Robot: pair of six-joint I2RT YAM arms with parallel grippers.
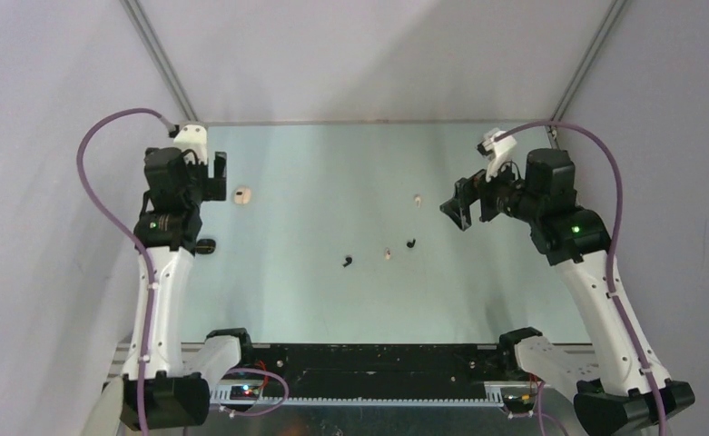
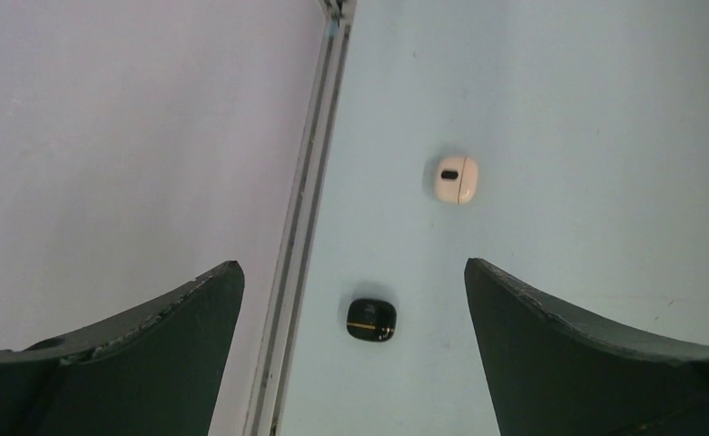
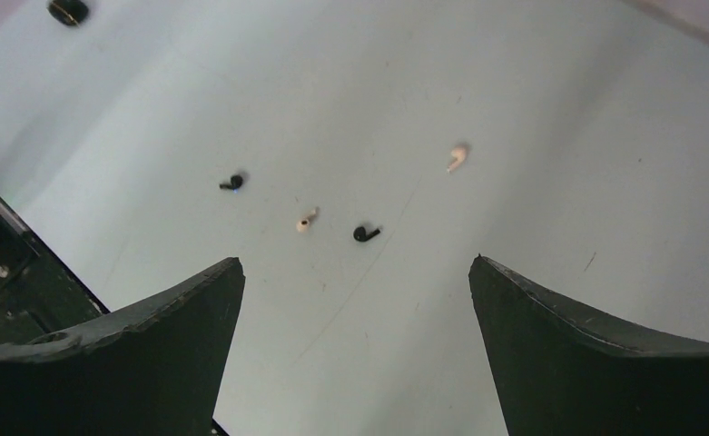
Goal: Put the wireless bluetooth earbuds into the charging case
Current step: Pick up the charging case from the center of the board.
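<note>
Near table centre, top view, the wireless bluetooth earbuds [image 1: 387, 254] lie loose: three clustered, and a fourth cream earbud [image 1: 417, 199] at 1 o'clock of them. The cream charging case [image 1: 241, 194] sits well apart at 10 o'clock, the black charging case [image 2: 371, 320] near it. Left gripper [image 2: 350, 272] and right gripper [image 3: 355, 263]: jaws spread wide, empty. Expect light, rigid, slick, roll-prone parts. Pinch across the bulb, not the stem.

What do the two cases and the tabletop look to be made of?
Cream case: probably plastic with a satin finish; it has a smooth rounded shell, a thin seam and soft shading.
Black case: probably plastic, somewhat glossier; it shows a faint sheen and a thin gold line.
Tabletop: a pale, smooth, matte sheet, perhaps laminate or painted; it has faint scratches and no sharp reflections.
</note>
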